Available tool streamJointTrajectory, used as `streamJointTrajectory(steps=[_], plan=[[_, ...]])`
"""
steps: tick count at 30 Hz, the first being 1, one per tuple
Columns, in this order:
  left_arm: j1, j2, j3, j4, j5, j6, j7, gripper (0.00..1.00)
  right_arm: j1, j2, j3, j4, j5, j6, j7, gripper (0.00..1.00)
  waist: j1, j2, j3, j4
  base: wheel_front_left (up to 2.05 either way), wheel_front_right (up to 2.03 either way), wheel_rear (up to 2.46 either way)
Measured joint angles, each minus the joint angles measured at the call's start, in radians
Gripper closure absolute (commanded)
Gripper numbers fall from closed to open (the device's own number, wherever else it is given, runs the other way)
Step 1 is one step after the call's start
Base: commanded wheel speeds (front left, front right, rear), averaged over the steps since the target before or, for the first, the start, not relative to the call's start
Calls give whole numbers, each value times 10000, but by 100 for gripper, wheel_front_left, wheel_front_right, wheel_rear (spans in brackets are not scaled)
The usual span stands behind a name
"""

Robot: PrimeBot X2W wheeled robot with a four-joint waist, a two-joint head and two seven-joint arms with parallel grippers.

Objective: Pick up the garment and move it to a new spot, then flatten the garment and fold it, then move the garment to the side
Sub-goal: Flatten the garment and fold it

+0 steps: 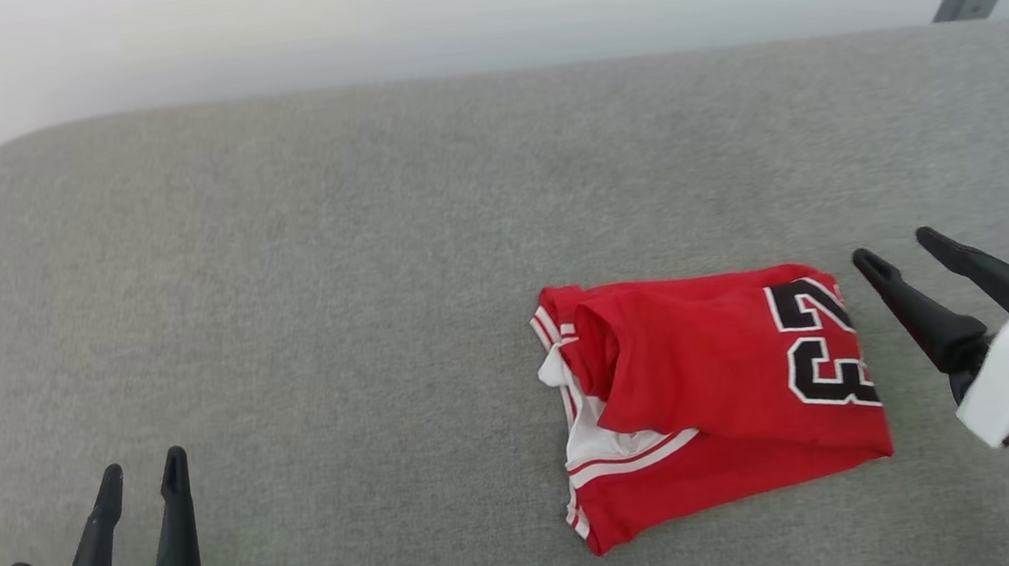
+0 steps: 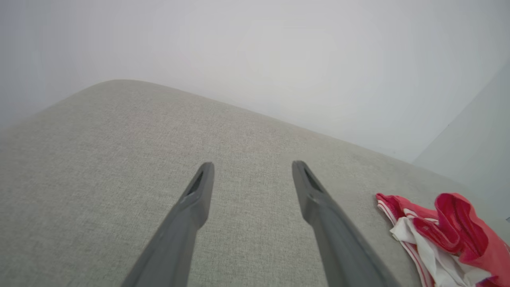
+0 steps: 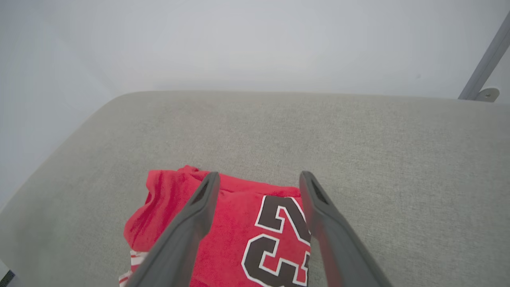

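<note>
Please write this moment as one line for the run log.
jersey: folded, lying on grey surface | left hand: open, empty, far from jersey | right hand: open, empty, beside jersey

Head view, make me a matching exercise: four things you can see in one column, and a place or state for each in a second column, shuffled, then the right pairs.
Column one:
1. garment
2. left hand
3. right hand
4. padded surface

Column two:
A. open, at the lower left, well away from the red cloth
B. folded, lying right of centre
C. open, beside the end that bears the number 23
D. grey fabric, under everything else

Pairs: 1-B, 2-A, 3-C, 4-D
</note>
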Motion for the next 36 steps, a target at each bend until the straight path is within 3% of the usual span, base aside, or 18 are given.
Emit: streamJointTrajectory(steps=[8, 17, 24, 36], plan=[[481, -339, 706, -65, 836, 0, -2, 0, 1178, 4, 44, 913, -646, 0, -3469, 0, 0, 0, -642, -319, 0, 0, 0], [1130, -571, 991, -472, 1289, 0, -2, 0, 1964, 90, 163, 2497, -1411, 0, -6228, 0, 0, 0, -1210, -493, 0, 0, 0], [1360, -583, 1032, -579, 1404, 0, -2, 0, 2211, 232, 309, 3597, -1779, 0, -7317, 0, 0, 0, -1448, -462, 0, 0, 0], [1476, -686, 1078, -485, 1429, 0, -2, 0, 2734, 794, -226, 3722, -2196, 0, -7775, 0, 0, 0, -1630, -291, 0, 0, 0]])
